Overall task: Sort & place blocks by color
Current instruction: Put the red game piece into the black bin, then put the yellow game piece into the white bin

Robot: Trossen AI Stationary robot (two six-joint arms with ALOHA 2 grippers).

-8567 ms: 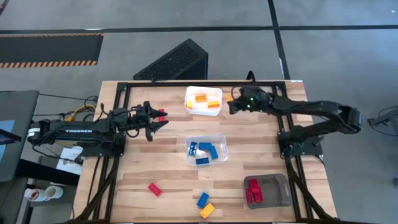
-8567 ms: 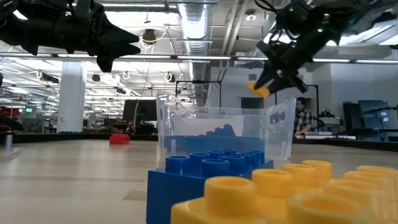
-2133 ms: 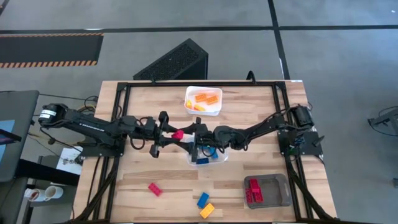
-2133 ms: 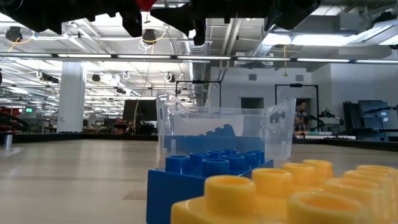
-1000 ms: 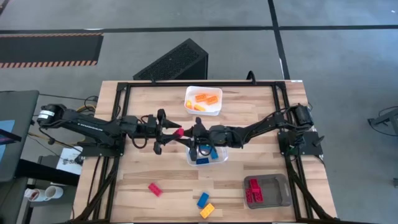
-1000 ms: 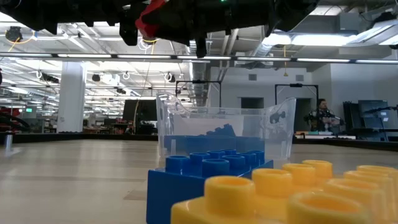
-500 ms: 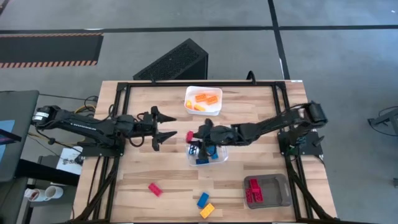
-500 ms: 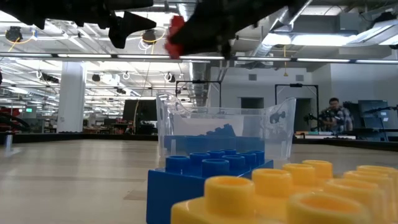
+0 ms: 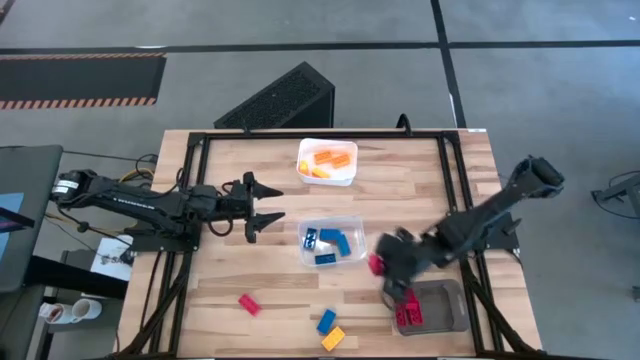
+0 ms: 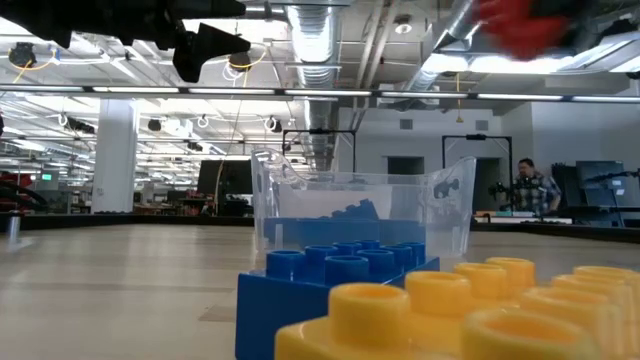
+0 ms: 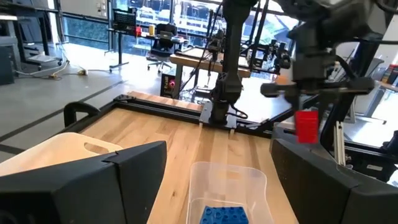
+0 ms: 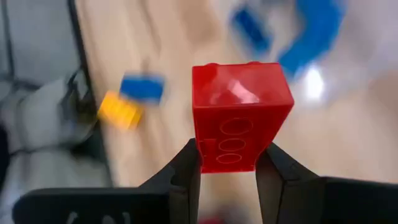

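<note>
- Wooden worktop (image 9: 250, 200) set in a black frame, standing on a grey concrete floor; the low view looks past it into a big lit hall where a person (image 10: 527, 190) stands far off.
- Three containers sit on the worktop: a white tray (image 9: 349, 179) near the far edge with orange blocks (image 9: 332, 157) in it, a clear tub (image 9: 357, 224) at the middle with blue blocks (image 9: 330, 242) in it, and a grey tray (image 9: 452, 312) near the right front corner with red blocks (image 9: 407, 310) in it.
- The right gripper (image 9: 381, 266) grasps a red block (image 12: 240, 116) between its two fingers (image 12: 186, 168). In the high view it hangs between the clear tub and the grey tray, nearer the tub and just past its rim.
- The left gripper (image 9: 271, 204) hovers over the left half of the worktop, beside the clear tub, with its jaws spread and nothing between them.
- Done so far, judging by the layout: each container holds only one colour, and most blocks are already sorted.
- In hand: the red block seems to be on its way to the grey tray, where it belongs.
- Left over: three loose blocks near the front edge. A red loose block (image 9: 248, 304) lies toward the left front, and a blue loose block (image 9: 326, 321) and a yellow-orange loose block (image 9: 333, 338) lie touching or nearly so at the middle front.
- The sort looks well past halfway, with four blocks yet to land.
</note>
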